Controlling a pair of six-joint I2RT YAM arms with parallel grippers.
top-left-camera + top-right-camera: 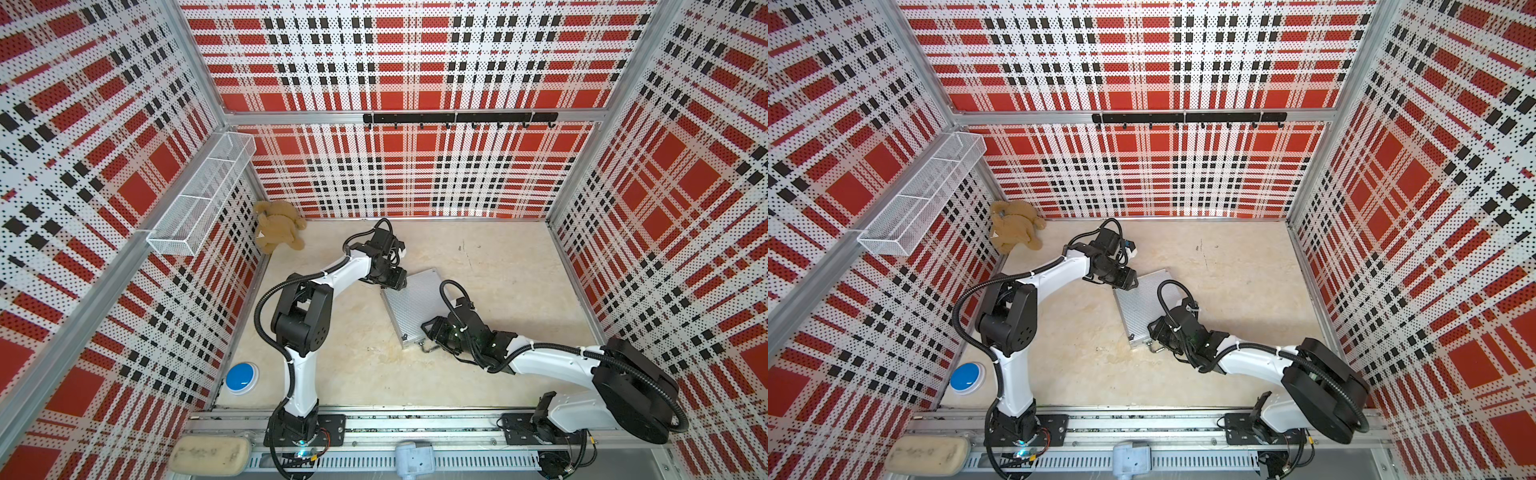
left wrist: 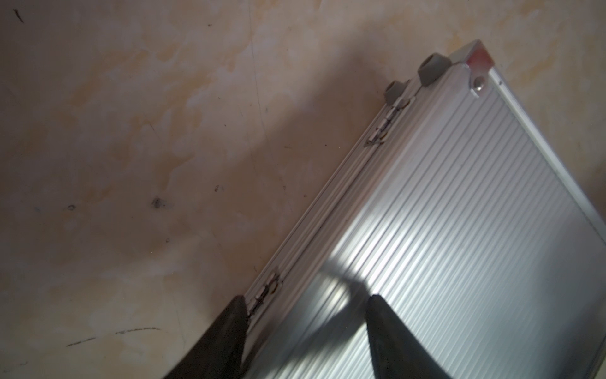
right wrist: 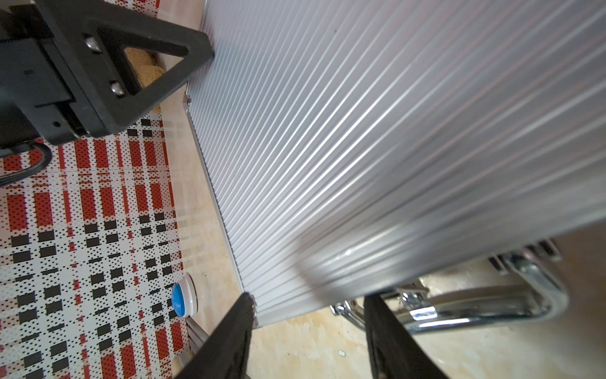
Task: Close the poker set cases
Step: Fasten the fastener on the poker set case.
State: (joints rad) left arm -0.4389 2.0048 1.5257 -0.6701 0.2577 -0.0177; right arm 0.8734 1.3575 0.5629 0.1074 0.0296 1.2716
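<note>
The poker set case [image 1: 415, 305] [image 1: 1140, 305] is a silver ribbed aluminium briefcase lying flat at the table's middle, lid down on its base. My left gripper [image 1: 395, 283] [image 1: 1127, 281] hovers at its far hinge edge. In the left wrist view this gripper [image 2: 307, 298] is open, one finger beside a hinge [image 2: 267, 290], the other over the ribbed lid [image 2: 459, 213]. My right gripper [image 1: 428, 332] [image 1: 1155, 331] is at the near edge. In the right wrist view it [image 3: 308, 297] is open, spanning the case's front corner, with the chrome handle [image 3: 492, 308] behind one finger.
A tan teddy bear [image 1: 278, 226] lies in the far left corner. A blue round button [image 1: 242, 377] sits by the left wall. A white wire basket [image 1: 199, 195] hangs on that wall, a black hook rail [image 1: 457, 118] on the back wall.
</note>
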